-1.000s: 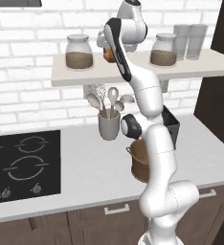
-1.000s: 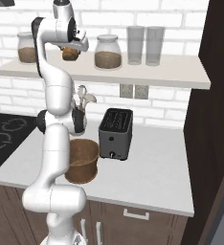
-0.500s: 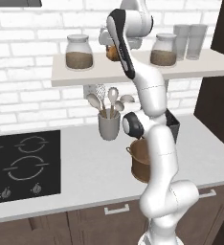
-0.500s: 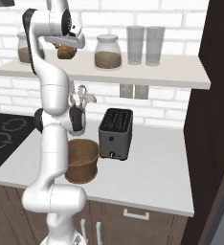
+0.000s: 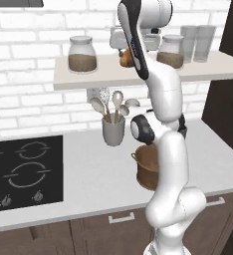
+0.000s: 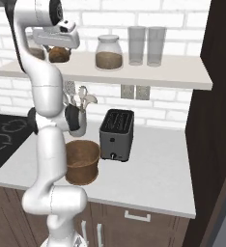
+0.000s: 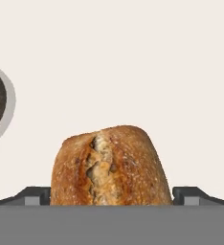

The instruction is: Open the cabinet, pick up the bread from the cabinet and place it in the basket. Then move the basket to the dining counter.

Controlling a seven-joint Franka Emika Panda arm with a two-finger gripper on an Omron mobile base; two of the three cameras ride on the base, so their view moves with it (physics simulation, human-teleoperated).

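Observation:
The golden-brown bread (image 7: 111, 167) sits between my two dark fingertips, which press on its sides. My gripper (image 5: 126, 54) is up at the wall shelf (image 5: 88, 77), shut on the bread (image 5: 124, 58), just over the shelf board. From the right, the bread (image 6: 59, 54) hangs under my gripper (image 6: 58, 50), beside a glass jar. The brown woven basket (image 6: 82, 161) stands on the worktop far below, by my arm's base, and is partly hidden behind the arm (image 5: 147, 167). The dining counter is out of view.
Glass jars (image 5: 82, 54) (image 6: 108, 52) and two tall glasses (image 6: 146, 46) stand on the shelf. A grey utensil cup (image 5: 113, 130), a dark toaster (image 6: 116, 134) and the black hob (image 5: 24, 172) are on the worktop. A dark tall cabinet (image 6: 221, 120) rises at the right.
My gripper and the bread in it have shifted a little out from the wall, rightward in the left base view and leftward in the right base view. The basket has not moved.

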